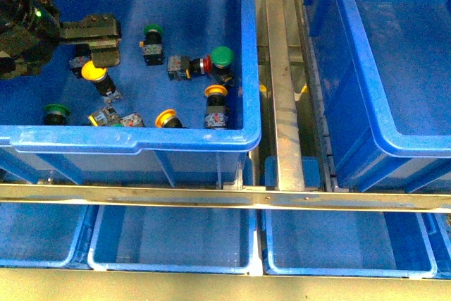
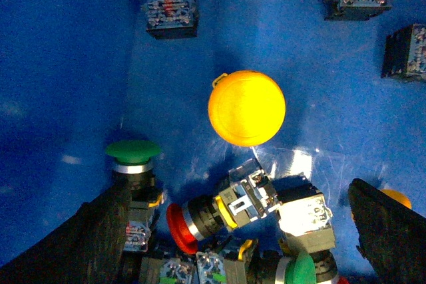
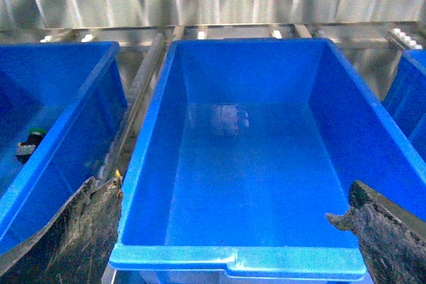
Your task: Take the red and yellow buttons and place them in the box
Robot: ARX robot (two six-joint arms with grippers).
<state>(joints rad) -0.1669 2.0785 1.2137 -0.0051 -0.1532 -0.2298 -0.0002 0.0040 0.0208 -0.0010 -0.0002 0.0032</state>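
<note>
My left gripper (image 1: 97, 47) is open, low inside the left blue bin (image 1: 250, 68), just above a yellow button (image 1: 93, 72). In the left wrist view that yellow cap (image 2: 246, 108) faces up ahead of my open left gripper (image 2: 243, 244), and a red button (image 2: 180, 227) lies on its side between the fingers (image 2: 100, 237). More lie in this bin: a red button (image 1: 205, 65) and yellow-orange ones (image 1: 215, 91) (image 1: 165, 118). The box (image 1: 366, 89) stands empty to the right. My right gripper (image 3: 229, 244) is open and empty above the box's near rim (image 3: 233, 261).
Green-capped switches (image 1: 222, 56) (image 1: 153, 31) (image 1: 56, 111) lie among the buttons, two of them (image 2: 133, 151) (image 2: 303, 271) close to my left fingers. A metal rail (image 1: 282, 103) runs between the two bins. Shallow blue trays (image 1: 169, 241) (image 1: 345, 241) sit below in front.
</note>
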